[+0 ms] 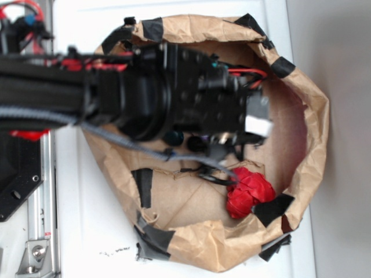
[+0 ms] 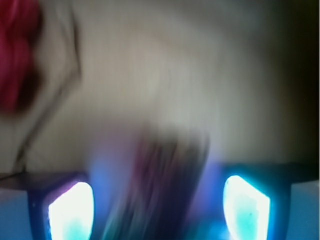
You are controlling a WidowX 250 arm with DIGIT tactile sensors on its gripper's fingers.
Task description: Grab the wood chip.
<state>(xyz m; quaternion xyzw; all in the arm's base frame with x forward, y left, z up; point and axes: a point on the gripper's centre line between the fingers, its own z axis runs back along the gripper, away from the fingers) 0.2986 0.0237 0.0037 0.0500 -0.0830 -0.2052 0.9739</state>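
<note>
Your arm reached across the paper bin (image 1: 301, 98), and it covered most of the floor from the exterior view. The gripper (image 2: 160, 207) hung low over the middle of the bin. From the wrist view its two fingertips (image 2: 72, 210) stood apart at the bottom corners, lit blue-white, with a wide gap between them.

A dark, streaky, elongated shape lay in that gap, running up from the bottom edge and leaning slightly right. I took it for the chip (image 2: 167, 185). The frame was badly smeared, so you could not confirm grain or ends. In the exterior view the chip was hidden under the arm.

The jaws were spread and held nothing. I could not tell whether the fingertips touched the floor.

The red wad (image 1: 249, 191) sat against the near wall of the bin, well clear of the gap; it showed as a red blur at the wrist view's upper left.

Judgement on the step: this was the final descent before closing.
- Let the blur settle before you commit.
- Keep the chip centred between the pads, nearer neither one.
- Go down until the pads bracket its thin edges; a flat piece will slip out if you close too high.
- Close slowly; the crinkled paper could bunch up and get pinched with it.
</note>
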